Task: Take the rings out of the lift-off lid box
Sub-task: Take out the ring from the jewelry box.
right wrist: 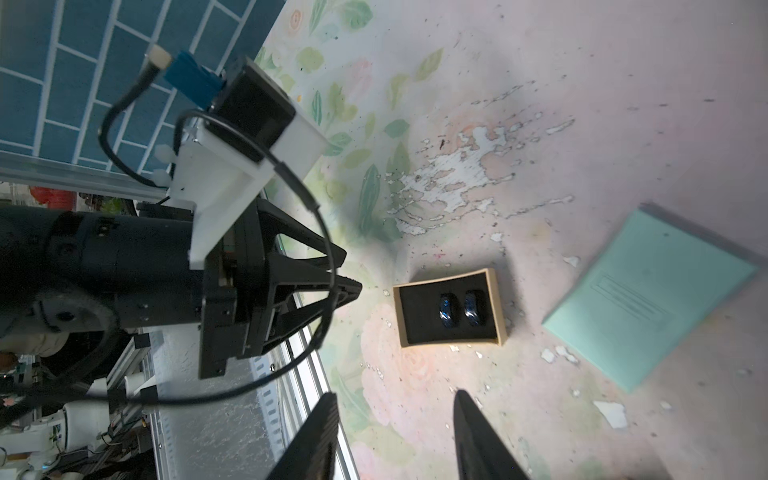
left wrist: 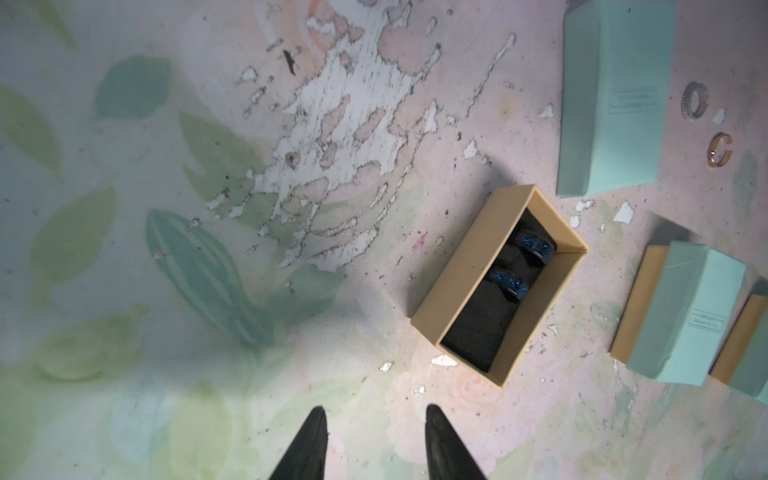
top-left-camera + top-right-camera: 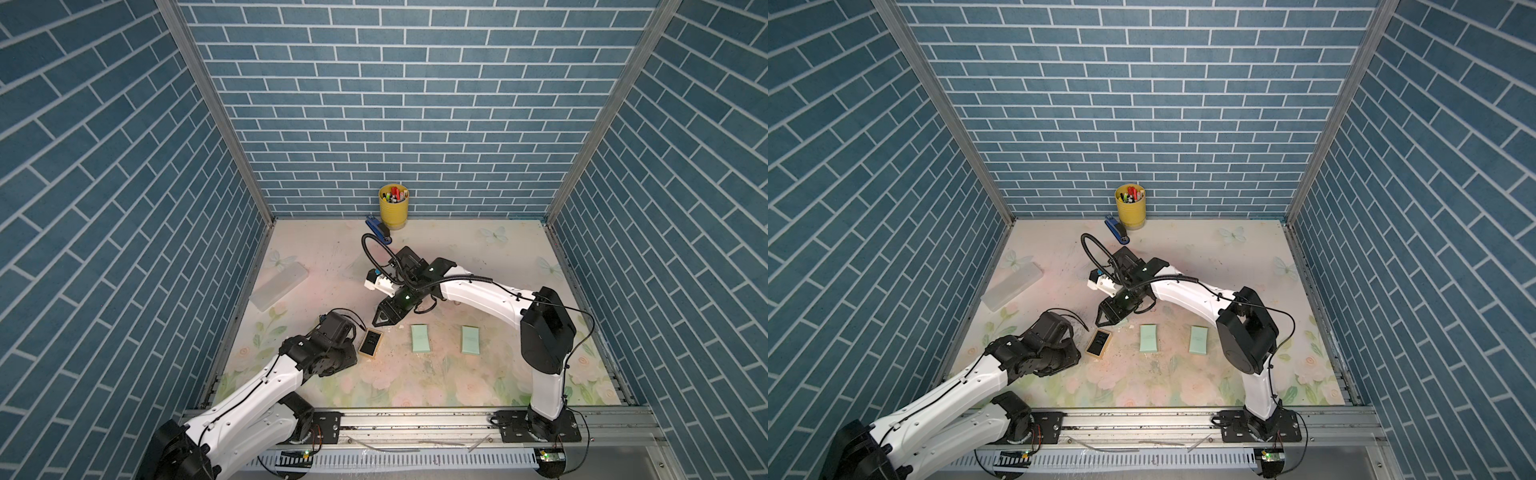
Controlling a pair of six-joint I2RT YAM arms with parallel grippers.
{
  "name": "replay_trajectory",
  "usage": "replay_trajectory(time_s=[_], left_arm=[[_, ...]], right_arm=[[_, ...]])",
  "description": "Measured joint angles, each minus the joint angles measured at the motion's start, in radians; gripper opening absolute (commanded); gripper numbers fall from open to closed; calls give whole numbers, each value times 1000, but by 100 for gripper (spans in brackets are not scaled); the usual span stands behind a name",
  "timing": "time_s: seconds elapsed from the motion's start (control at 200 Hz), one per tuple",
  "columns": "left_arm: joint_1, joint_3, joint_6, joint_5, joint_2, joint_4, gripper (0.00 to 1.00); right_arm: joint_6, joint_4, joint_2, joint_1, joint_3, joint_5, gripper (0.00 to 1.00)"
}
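Both empty with jaws apart: left claw (image 2: 374, 440), right claw (image 1: 395, 436); two black blue-flecked rings (image 2: 534, 249) sit slotted in open tan cardboard box (image 2: 469, 270) on desk (image 2: 124, 208), so I'd drop vertical, pinch one band, brace box.

Soft, even light falls from overhead. In both top views the table (image 3: 457, 257) looks bright and washed pale, and the brick walls (image 3: 83, 166) bow outward at the edges. Up close, the open box (image 1: 449, 309) throws a dark, fuzzy shadow, and the left arm (image 1: 124, 266) is out of focus.
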Motion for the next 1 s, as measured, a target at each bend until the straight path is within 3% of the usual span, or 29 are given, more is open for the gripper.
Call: replay_trajectory(time_s=[0.27, 0.695, 1.0], left_arm=[[2, 23, 14, -4, 1, 19, 38], [3, -51, -231, 40, 1, 151, 37], [3, -79, -302, 53, 55, 242, 37]], right_arm=[[26, -1, 0, -46, 3, -42, 36], [-44, 17, 22, 75, -103, 31, 30], [-89, 38, 128, 111, -59, 56, 29]])
